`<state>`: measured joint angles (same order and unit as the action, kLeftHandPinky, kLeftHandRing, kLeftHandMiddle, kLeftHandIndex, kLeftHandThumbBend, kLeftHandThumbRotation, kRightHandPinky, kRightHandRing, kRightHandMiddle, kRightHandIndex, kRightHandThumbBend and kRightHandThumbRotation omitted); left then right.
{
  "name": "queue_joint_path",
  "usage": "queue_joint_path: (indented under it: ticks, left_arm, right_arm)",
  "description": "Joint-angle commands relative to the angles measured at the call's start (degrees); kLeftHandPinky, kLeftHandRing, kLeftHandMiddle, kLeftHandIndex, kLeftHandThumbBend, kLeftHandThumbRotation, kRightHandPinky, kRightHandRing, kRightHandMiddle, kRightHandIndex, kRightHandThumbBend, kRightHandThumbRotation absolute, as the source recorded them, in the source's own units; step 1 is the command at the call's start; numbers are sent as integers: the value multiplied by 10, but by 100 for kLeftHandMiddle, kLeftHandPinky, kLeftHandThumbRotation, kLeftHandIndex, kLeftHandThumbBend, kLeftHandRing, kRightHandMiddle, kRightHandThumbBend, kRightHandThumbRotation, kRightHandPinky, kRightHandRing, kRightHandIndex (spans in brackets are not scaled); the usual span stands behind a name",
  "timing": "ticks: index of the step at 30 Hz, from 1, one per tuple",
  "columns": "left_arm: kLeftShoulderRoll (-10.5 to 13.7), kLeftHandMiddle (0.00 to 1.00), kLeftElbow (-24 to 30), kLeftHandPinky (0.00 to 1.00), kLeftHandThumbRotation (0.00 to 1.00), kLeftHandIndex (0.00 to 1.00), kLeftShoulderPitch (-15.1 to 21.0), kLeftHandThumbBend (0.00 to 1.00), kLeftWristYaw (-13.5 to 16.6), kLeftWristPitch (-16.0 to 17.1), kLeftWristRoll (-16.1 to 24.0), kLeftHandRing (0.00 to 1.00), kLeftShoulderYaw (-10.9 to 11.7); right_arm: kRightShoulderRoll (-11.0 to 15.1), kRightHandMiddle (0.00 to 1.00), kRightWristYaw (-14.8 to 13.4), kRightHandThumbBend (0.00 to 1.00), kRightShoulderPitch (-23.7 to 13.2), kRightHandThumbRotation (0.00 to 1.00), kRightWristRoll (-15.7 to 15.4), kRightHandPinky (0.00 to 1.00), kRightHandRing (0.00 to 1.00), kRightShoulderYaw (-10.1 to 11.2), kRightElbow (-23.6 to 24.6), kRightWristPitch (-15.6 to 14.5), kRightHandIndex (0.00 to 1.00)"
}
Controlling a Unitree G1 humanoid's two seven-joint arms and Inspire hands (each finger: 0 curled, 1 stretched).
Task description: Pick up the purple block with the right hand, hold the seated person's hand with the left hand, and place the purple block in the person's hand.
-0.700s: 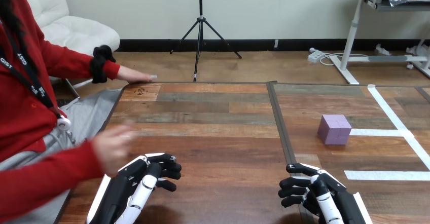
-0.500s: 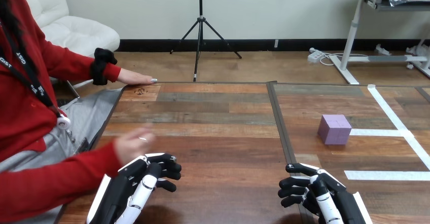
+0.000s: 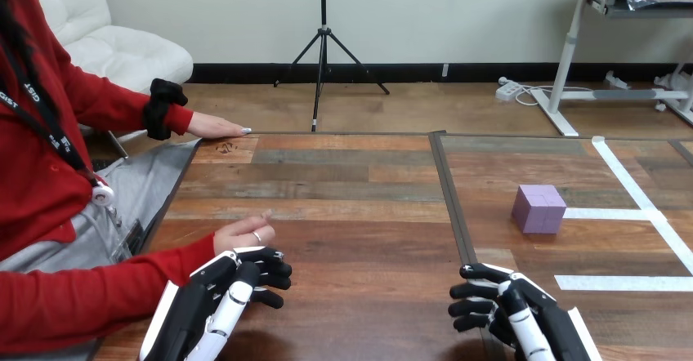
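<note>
The purple block [image 3: 538, 208] sits on the table's right half, beside a white tape line. My right hand [image 3: 507, 305] is held above the table near the front edge, well short of the block, with its fingers curled and nothing in them. At the front left my left hand [image 3: 233, 287] is held above the table, fingers curled and empty. The person's near hand [image 3: 243, 233] hovers just beyond my left hand's fingers, loosely cupped, apart from it. Their other hand [image 3: 216, 126] rests flat at the table's far left corner.
White tape lines [image 3: 633, 189] mark off the table's right side. A dark seam [image 3: 452, 206] runs front to back down the middle. The person's red sleeve [image 3: 90, 296] crosses the front left corner.
The person's near hand has moved right and a little toward me, coming to rest just beyond my left hand. Neither of my hands has moved, nor has the block.
</note>
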<state>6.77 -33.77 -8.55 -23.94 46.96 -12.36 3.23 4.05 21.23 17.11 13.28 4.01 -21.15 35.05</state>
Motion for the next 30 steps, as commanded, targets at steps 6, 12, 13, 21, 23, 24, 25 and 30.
queue_joint_path:
  ticks: [6,12,13,21,23,24,25,30]
  left_arm:
    - [-7,61,10,56,73,61,38,42,4,7,3,62,2]
    - [-10,62,1,55,72,61,44,40,1,13,2,62,0]
    - [-10,62,1,54,72,61,44,39,2,14,4,62,0]
    - [-13,61,2,54,72,61,45,39,10,13,11,61,-1]
    - [-15,61,1,54,72,61,45,39,10,13,10,61,-1]
    - [-15,61,2,54,72,61,46,39,10,12,10,61,-1]
    - [-16,61,2,54,72,61,46,39,11,11,11,61,-1]
    - [-17,60,-1,54,72,61,47,39,12,12,12,60,0]
  right_arm:
    - [46,66,-24,65,-110,82,-28,58,64,28,-2,-15,67]
    - [67,66,-38,67,-155,86,-37,57,64,41,-26,-24,68]
    - [70,66,-40,67,-162,87,-37,57,64,43,-31,-24,68]
    - [103,67,-62,66,-218,89,-65,57,64,51,-70,-21,69]
    - [111,68,-65,65,-230,92,-71,58,66,51,-78,-19,70]
    - [116,68,-66,65,-239,92,-73,58,66,52,-84,-21,70]
    - [120,68,-66,64,-246,93,-73,59,66,53,-87,-22,70]
    - [137,69,-63,62,-281,95,-76,62,68,54,-109,-22,71]
